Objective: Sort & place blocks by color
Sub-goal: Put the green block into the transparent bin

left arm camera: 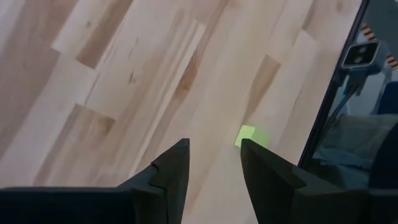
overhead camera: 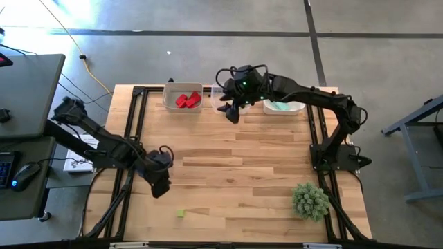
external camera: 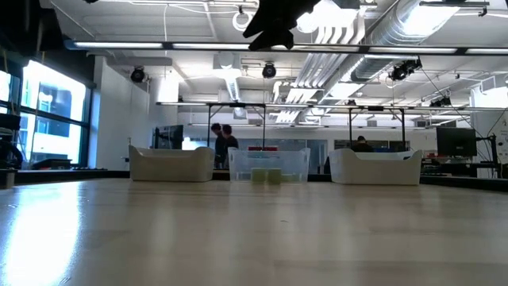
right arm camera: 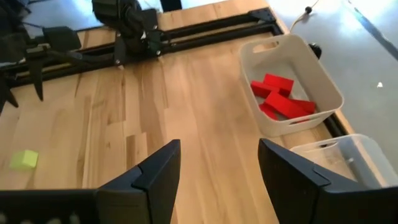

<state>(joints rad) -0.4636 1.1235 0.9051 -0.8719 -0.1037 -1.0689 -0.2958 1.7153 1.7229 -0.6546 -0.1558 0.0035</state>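
One yellow-green block (overhead camera: pixel 181 214) lies flat on the table near its near edge; it also shows in the left wrist view (left arm camera: pixel 248 134) and the right wrist view (right arm camera: pixel 25 159). My left gripper (overhead camera: pixel 160 185) (left arm camera: pixel 212 144) hovers open above the table, a short way to the far-left of that block. My right gripper (overhead camera: pixel 232 114) (right arm camera: pixel 217 144) is open and holds nothing, high over the table in front of the far bins. Red blocks (right arm camera: pixel 283 99) lie in the far-left white bin (overhead camera: pixel 183 99). Yellow-green blocks (external camera: pixel 267 175) sit in the clear middle bin (external camera: pixel 268 165).
Three bins stand along the far edge: the white one with red blocks, the clear one (right arm camera: pixel 339 158), and a white one (overhead camera: pixel 284 106) on the right with teal inside. A spiky green plant-like ball (overhead camera: pixel 310 200) sits near the right near corner. People show in the room behind (external camera: pixel 222 141).
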